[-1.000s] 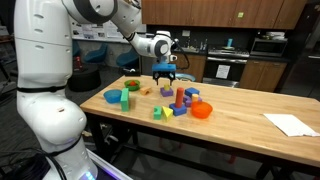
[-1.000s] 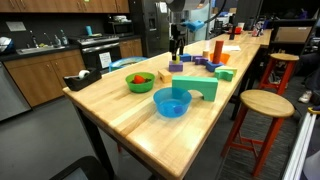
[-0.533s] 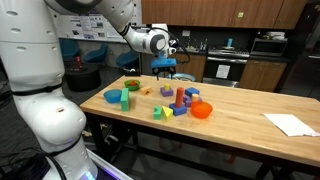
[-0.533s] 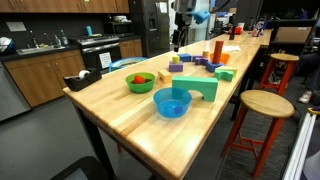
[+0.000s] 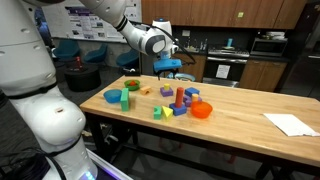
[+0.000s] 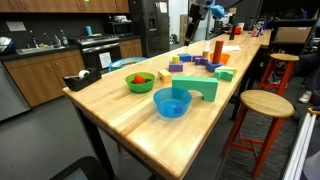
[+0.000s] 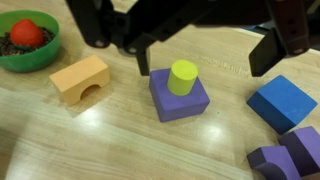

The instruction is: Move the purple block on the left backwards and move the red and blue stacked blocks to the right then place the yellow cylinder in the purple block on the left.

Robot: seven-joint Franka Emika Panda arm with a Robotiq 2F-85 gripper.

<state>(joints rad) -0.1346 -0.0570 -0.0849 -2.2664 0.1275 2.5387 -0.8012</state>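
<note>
In the wrist view the yellow cylinder (image 7: 183,76) stands upright in the top of a purple block (image 7: 179,98). My gripper (image 7: 205,55) is open and empty, well above them, with one finger on each side. In an exterior view the gripper (image 5: 168,68) hangs above the purple block (image 5: 166,92). The slim red piece (image 5: 179,96) stands just right of it with a small blue block (image 5: 190,94) beside it. In an exterior view the gripper (image 6: 196,11) is high over the table and the red piece (image 6: 217,50) stands far back.
A green bowl (image 7: 25,38) holding a red thing, an orange arch block (image 7: 80,78), a blue block (image 7: 282,102) and more purple blocks (image 7: 290,155) surround the purple block. A light-blue bowl (image 6: 172,102), green arch (image 6: 197,88), orange-red bowl (image 5: 202,111) and white paper (image 5: 290,124) lie on the table.
My gripper has risen up and sideways from the purple block over the last second. The blocks on the table have not moved.
</note>
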